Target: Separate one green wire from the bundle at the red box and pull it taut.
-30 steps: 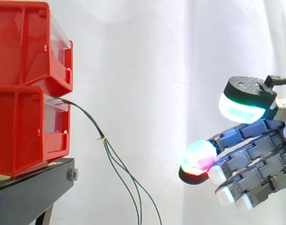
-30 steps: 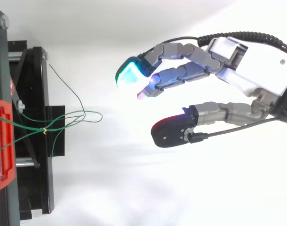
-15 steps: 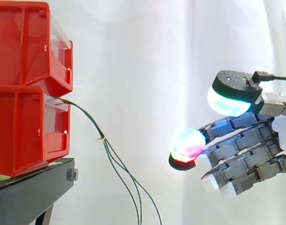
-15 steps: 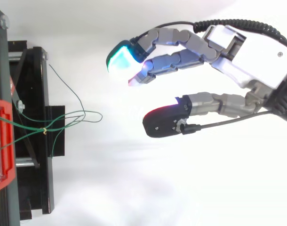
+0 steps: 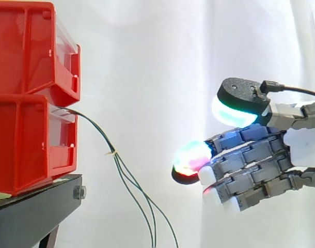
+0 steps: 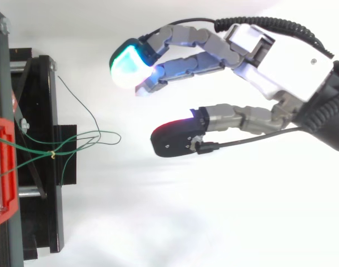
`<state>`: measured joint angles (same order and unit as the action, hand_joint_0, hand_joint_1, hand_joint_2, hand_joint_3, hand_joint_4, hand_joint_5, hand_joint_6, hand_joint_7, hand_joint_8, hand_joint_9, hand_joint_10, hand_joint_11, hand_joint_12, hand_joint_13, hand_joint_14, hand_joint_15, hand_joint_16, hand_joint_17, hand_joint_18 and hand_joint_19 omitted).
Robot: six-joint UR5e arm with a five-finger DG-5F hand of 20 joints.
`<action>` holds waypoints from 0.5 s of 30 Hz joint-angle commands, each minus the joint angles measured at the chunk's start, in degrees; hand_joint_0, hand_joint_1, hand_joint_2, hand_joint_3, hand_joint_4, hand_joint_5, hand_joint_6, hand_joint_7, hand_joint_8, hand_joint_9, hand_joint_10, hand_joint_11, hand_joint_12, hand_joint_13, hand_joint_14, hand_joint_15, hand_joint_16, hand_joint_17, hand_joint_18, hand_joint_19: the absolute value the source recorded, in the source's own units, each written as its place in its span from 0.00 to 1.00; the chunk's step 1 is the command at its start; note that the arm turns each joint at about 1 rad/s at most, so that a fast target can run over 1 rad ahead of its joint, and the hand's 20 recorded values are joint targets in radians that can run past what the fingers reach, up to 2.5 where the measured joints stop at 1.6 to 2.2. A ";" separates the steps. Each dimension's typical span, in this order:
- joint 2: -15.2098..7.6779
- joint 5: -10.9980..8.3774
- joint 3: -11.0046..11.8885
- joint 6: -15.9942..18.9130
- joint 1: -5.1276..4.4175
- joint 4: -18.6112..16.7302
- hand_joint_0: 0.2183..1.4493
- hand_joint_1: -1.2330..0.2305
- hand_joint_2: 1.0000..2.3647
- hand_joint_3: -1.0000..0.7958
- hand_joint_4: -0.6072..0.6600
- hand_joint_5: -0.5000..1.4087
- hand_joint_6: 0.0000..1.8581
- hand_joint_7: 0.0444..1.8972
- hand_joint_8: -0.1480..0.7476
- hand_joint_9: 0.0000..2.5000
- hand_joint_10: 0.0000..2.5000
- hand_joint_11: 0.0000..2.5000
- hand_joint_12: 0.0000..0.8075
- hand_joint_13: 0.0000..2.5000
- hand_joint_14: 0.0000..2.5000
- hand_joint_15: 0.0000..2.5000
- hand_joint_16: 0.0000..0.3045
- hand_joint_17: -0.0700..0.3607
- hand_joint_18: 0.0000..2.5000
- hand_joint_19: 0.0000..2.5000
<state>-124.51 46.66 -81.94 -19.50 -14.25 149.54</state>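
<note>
Black stand (image 5: pixel 36 209) at the left edge, lower red bin (image 5: pixel 23 144) directly on it, upper red bin (image 5: pixel 26 49) stacked above.

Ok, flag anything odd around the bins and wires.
Nothing stands out. The green wires hang slack from the lower bin, bound by a small tie and splaying below it. The bins sit stacked and intact. The hand is open, apart from the wires.
</note>
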 commanded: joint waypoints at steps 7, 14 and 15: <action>-6.27 2.56 6.97 2.62 1.24 0.93 0.24 0.38 0.00 0.28 0.68 0.17 0.27 0.44 0.47 0.30 0.01 0.22 0.46 0.28 0.01 0.14 0.19 0.47 0.22 0.14; -8.56 2.91 10.05 -0.54 1.41 -0.57 0.24 0.32 0.00 0.28 0.68 0.18 0.27 0.45 0.46 0.30 0.01 0.21 0.47 0.22 0.00 0.11 0.20 0.48 0.17 0.11; -10.05 3.52 11.72 -0.01 1.59 -0.74 0.24 0.32 0.00 0.28 0.69 0.18 0.27 0.46 0.46 0.30 0.01 0.21 0.47 0.22 0.00 0.11 0.20 0.48 0.17 0.11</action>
<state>-132.21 49.48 -72.64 -19.58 -12.91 149.56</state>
